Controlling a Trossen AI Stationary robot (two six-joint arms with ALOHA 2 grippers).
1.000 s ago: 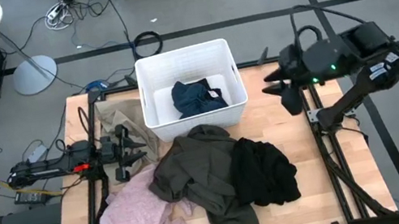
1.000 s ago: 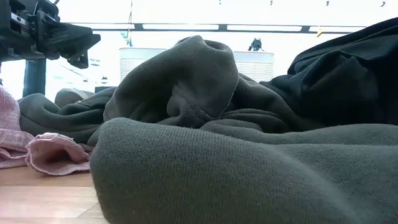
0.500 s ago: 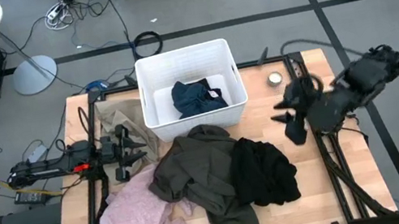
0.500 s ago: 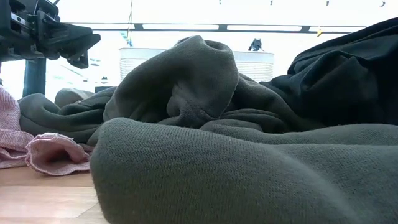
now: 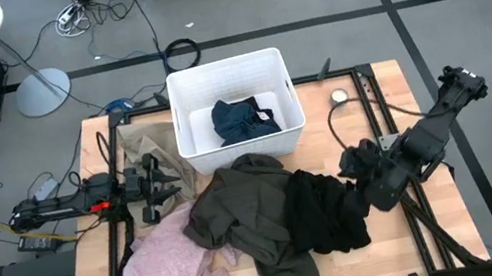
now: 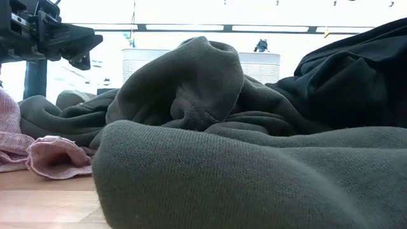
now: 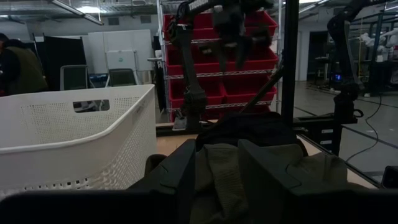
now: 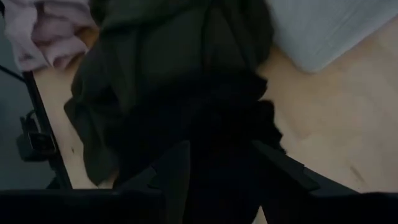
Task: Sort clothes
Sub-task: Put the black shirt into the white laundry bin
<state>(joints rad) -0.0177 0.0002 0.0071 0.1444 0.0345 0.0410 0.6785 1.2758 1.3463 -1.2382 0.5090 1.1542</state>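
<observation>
Five garments are showing: teal one [image 5: 244, 118] lying in the bin [image 5: 189, 128]; pink [image 5: 170, 268], olive [image 5: 244, 214], black [image 5: 325, 210] and beige [image 5: 150, 140] ones lying on the table [image 5: 389, 255]. The right gripper [image 5: 354, 172], jaws apart, is perhaps touching the black one; the left gripper [image 5: 170, 185], jaws apart, is hovering.

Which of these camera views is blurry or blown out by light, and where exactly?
Low view: the windows behind the bin are blown out white, and the olive garment close to the lens looks soft. Right wrist view: blurred throughout, the black garment a dark smear. Left wrist view: the left pincer is out of focus at the bottom. High view: evenly lit and sharp.
</observation>
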